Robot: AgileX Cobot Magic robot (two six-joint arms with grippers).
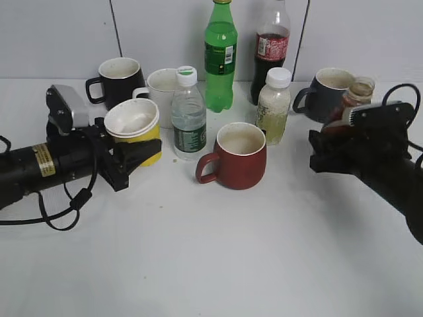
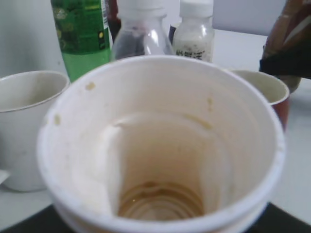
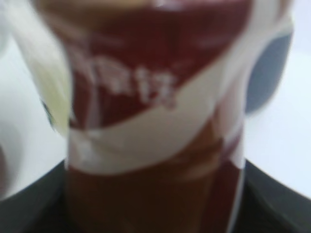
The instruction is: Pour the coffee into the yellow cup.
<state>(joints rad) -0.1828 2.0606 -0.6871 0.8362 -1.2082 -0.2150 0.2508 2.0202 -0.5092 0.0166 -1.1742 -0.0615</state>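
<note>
Yellow cup: clasped by left pincer. Coffee: clasped by right pincer, upright. Step: pre-pour. Next: bring together, tilt.

My left arm is a black tube with a yellow sticker on its side. Above its wrist sits a light grey camera box, and a thin black cable hangs in a loop under the sticker. My right arm is black too, with a white plate on top.
</note>
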